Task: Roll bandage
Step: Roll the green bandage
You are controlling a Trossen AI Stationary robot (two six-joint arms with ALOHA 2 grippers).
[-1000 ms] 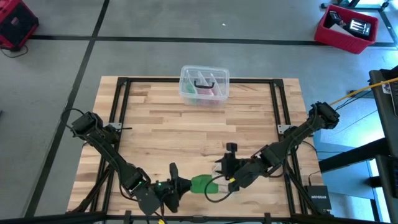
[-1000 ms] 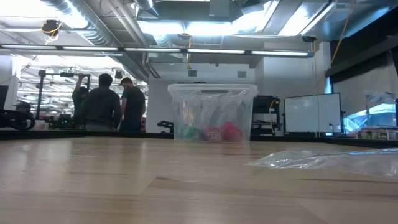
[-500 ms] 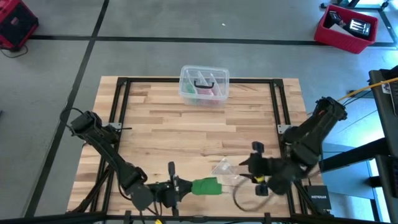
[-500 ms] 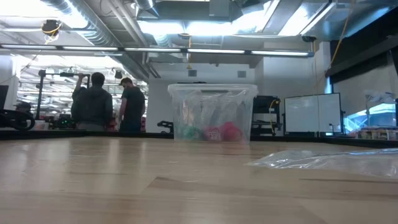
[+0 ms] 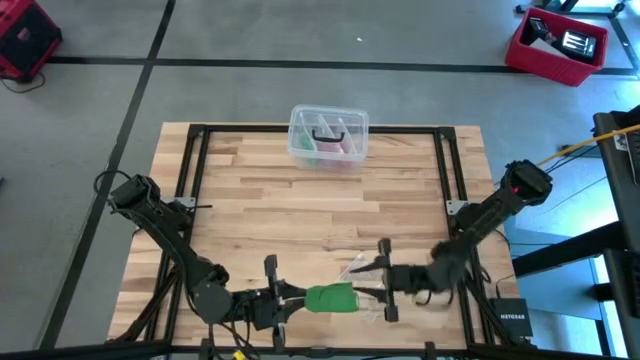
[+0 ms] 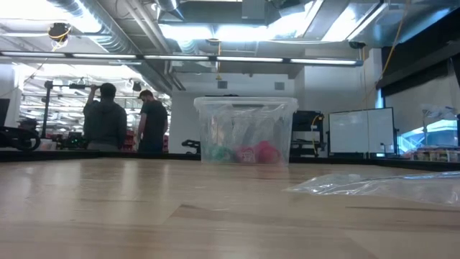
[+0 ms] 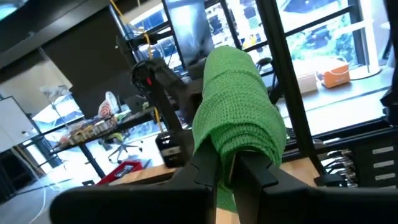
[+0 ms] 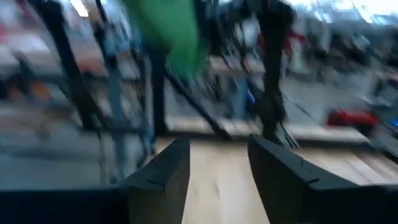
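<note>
Near the table's front edge, the left gripper [image 7: 227, 171] pinches the bright green rolled fabric bandage [image 7: 239, 118]. The right gripper [image 5: 378, 281], fingers parted, sits beside it. At the far edge, a clear plastic box [image 5: 329, 136] holds pink, green, possibly dark items.

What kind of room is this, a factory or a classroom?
Probably a robotics lab or workshop: two arms work at a framed wooden table, exposed ducts run overhead, and people stand at equipment benches behind.

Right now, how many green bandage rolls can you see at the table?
1. The bandage is held above the table's near edge, pinched in the shut left gripper. A greenish item in the clear box is unclear.
</note>
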